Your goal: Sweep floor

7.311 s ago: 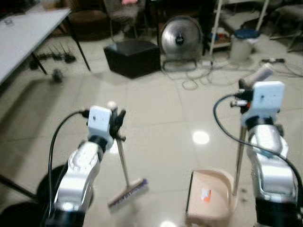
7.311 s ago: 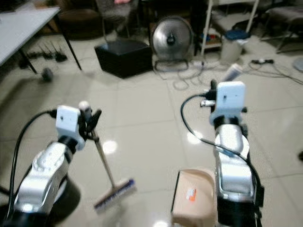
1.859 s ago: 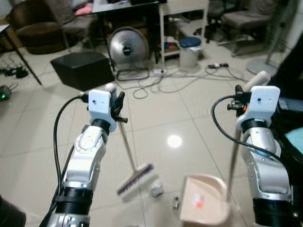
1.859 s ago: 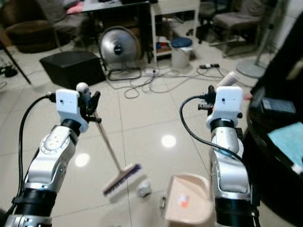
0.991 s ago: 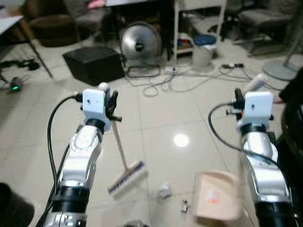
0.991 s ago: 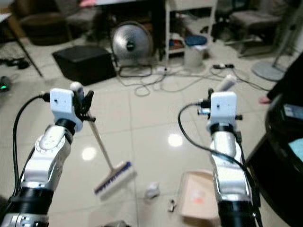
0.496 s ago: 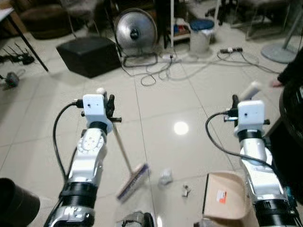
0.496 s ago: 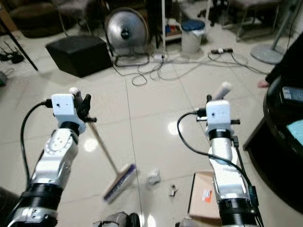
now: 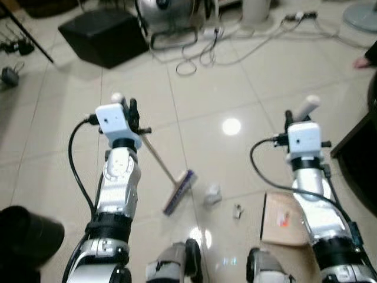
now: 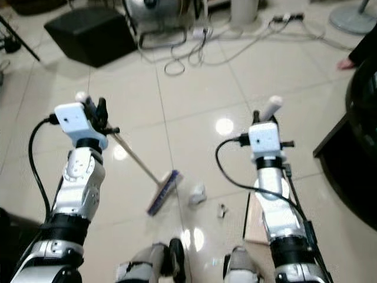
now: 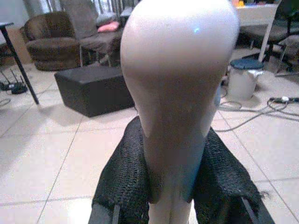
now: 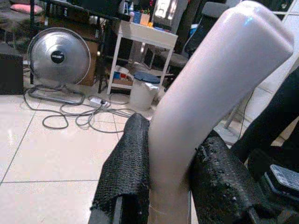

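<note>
the left gripper (image 11: 170,186) clamps the broom (image 9: 178,191) handle, its head just left of the crumpled paper (image 9: 212,193). the right gripper (image 12: 173,186) grips the dustpan (image 9: 284,219) handle, right of the paper.

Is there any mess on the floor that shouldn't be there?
Yes. A crumpled white scrap and a smaller bit lie loose on the tiles, between the broom head and the dustpan. A tangle of cables also sprawls near the fan.
</note>
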`<state>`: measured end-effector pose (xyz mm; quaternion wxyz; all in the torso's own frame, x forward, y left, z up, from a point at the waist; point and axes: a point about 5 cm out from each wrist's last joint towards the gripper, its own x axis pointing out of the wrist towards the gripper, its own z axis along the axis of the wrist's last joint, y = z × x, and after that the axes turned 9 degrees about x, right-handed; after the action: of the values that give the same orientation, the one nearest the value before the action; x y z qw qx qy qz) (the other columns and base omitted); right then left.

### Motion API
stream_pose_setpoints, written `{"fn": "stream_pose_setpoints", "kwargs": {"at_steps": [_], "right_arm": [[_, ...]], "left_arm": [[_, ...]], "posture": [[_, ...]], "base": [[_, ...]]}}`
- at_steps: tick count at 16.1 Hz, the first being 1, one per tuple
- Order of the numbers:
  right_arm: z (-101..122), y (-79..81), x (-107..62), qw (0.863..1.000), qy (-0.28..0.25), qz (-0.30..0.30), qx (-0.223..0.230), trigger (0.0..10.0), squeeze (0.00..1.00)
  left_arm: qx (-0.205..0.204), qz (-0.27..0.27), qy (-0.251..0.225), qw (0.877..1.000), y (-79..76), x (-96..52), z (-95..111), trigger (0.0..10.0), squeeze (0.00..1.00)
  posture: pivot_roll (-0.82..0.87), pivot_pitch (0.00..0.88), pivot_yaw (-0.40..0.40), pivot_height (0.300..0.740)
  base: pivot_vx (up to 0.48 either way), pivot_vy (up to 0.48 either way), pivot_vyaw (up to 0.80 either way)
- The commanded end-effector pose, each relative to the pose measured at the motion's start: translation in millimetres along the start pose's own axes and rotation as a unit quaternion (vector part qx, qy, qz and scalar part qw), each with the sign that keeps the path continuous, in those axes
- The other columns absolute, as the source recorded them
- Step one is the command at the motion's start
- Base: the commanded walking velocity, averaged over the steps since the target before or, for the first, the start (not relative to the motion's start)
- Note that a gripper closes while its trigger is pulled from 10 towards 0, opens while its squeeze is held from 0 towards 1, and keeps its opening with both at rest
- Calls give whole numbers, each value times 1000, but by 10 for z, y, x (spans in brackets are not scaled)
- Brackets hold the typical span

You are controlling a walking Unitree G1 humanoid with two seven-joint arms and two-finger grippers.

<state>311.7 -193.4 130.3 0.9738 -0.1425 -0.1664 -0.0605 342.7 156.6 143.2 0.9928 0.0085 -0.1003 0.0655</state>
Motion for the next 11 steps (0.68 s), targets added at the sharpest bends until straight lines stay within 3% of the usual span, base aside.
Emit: {"fn": "stream_pose_setpoints", "kwargs": {"at_steps": [1, 5, 11], "right_arm": [[-10, 145, -39, 1000, -19, 12, -4, 10000, 0], [-25, 358, -45, 999, -27, -5, 22, 10000, 0], [239, 745, 14, 993, -90, 23, 79, 10000, 0]], "left_arm": [[4, 13, -5, 1000, 34, -28, -40, 10000, 0], [3, 10, -12, 1000, -27, -41, -70, 10000, 0], [-12, 6, -27, 1000, -91, 93, 7, 10000, 0]], "posture": [[171, 352, 228, 740], [193, 372, 247, 740], [182, 383, 244, 740]], "base": [[0, 0, 0], [0, 0, 0], [0, 0, 0]]}}
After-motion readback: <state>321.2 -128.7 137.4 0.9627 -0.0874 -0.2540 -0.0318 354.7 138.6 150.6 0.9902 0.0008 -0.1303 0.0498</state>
